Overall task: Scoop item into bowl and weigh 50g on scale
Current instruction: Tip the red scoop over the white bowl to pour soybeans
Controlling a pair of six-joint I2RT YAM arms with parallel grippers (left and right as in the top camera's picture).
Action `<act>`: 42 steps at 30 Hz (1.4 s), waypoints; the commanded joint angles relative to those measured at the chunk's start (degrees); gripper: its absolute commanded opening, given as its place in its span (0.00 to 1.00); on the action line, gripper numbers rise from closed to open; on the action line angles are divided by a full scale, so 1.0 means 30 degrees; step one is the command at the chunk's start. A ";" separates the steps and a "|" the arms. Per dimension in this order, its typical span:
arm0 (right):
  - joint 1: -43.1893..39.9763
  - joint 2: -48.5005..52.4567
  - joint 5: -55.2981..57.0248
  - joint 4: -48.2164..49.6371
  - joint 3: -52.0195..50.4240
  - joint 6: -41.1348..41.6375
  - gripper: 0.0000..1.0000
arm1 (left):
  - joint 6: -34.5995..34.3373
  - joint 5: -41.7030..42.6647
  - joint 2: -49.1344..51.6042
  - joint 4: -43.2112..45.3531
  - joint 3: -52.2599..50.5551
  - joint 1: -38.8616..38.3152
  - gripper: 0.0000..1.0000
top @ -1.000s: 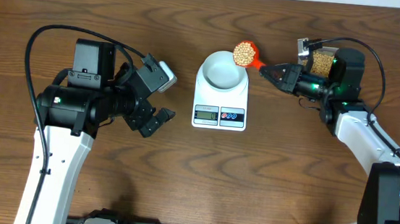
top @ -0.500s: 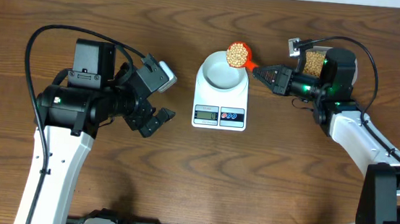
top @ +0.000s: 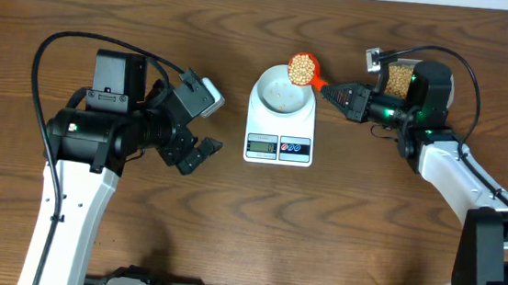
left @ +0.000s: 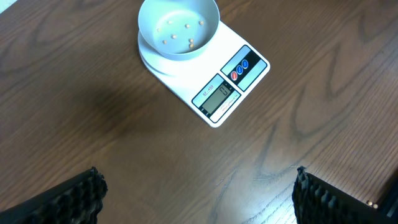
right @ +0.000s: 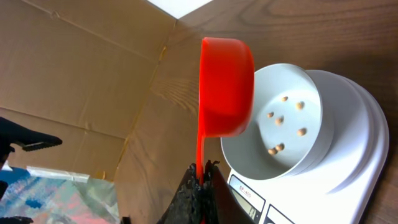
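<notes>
A heap of tan-yellow beans (top: 303,69) fills a red scoop (right: 225,87) that hangs over the bowl's rim at about 1 o'clock in the overhead view. In the right wrist view the scoop is tipped on its side, its mouth facing away from the bowl. A handful of loose beans already lies scattered on the bowl's pale floor, two of the grains touching.

The small white bowl (top: 264,95) sits on the 12 o'clock end of the white scale (top: 280,125), which lies near the middle of the brown wooden counter (top: 135,234). The scale's grey display (top: 261,144) and three round buttons (top: 294,147) are at its 6 o'clock end; the digits are too small to read.

The right claw (top: 339,93) reaches in from the bowl's 3 o'clock side, its jaws pinched tight on the scoop's thin handle. Behind that claw, partly hidden by the arm, more beans show in a container (top: 398,79).

The left claw (top: 196,151) hangs at roughly 8 o'clock from the scale, well apart from it, jaws spread wide and empty.
</notes>
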 commanded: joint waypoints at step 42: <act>0.0430 0.0175 0.1880 -0.0036 0.0044 -0.4765 0.01 | 0.0182 0.0321 -0.0138 -0.0051 0.0328 0.0080 0.98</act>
